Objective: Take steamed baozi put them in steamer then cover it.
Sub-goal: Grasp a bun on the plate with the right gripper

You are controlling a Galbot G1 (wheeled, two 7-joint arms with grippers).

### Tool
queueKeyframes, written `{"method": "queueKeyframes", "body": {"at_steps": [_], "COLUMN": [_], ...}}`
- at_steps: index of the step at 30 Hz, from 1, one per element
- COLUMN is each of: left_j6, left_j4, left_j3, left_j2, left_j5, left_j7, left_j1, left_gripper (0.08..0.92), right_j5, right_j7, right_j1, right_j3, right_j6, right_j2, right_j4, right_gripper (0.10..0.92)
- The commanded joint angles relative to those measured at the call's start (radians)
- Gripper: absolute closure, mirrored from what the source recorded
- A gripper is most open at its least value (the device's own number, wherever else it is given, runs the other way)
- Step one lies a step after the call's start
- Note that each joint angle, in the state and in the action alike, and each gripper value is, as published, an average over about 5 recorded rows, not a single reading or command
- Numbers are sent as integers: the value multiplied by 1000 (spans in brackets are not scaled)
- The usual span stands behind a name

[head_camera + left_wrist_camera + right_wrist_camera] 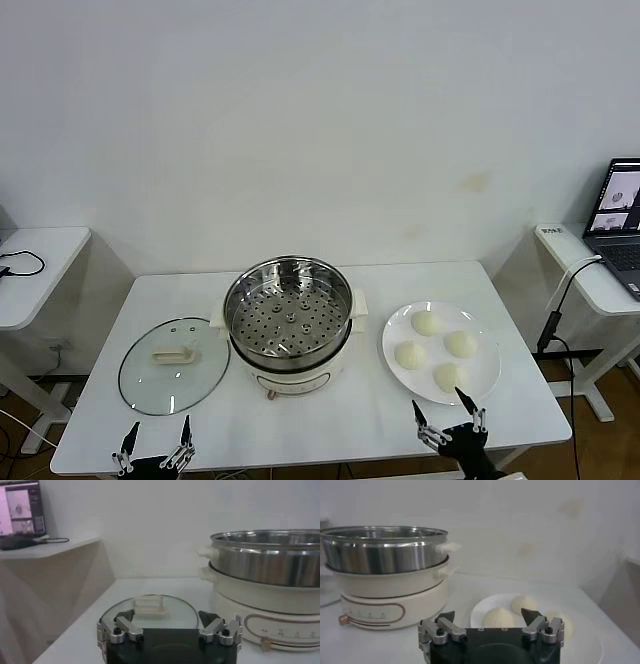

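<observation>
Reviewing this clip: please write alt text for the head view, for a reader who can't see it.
A white table holds an empty steel steamer in a cream pot at centre, a glass lid lying flat to its left, and a white plate with four steamed buns to its right. Both tools, left and right, wait open at the table's near edge, holding nothing.

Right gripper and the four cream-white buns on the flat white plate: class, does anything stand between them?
Nothing visible does. The open right gripper sits at the table's near edge, directly before the flat white plate holding the cream-white buns, with only bare tabletop between.
</observation>
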Motion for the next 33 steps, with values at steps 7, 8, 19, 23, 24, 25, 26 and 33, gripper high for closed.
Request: {"method": "queueKeyframes", "body": {"at_steps": [7,8,19,23,24,25,26,33], "left_j6": [67,67,65,63,63,63,63,61], "left_j4": [-30,-31,-29,-27,-27,-26,-25,-21], "left_j3": [-21,-22,-13,-11,-9,-8,-7,0], "left_j2": [18,19,7,8,9,9,9,12], "left_j5": [166,171,194,199,201,204,208,219], "left_j7": [39,42,50,54,55,55,56,60], "left_j1": [-80,-88,-116,-120,-122,-124,-126,-134], "left_gripper": [177,177,177,177,177,177,177,177], "right_j5": [-375,-402,-466,-448,-436,-423,-407,-320], "right_j7": [-54,-67,-277,-374,-398,-422,-450,-646], "right_j1": [221,254,613,805,860,914,974,1387], "right_j3": [80,81,-50,-219,-275,-329,-389,-842], "right_j6": [-45,-53,-60,-43,-42,-44,-48,-78], "right_j2": [-205,-238,-615,-729,-749,-767,-780,-793], "right_j4": [-55,-69,-296,-410,-438,-462,-485,-625], "right_gripper": [203,203,203,203,203,203,202,202]}}
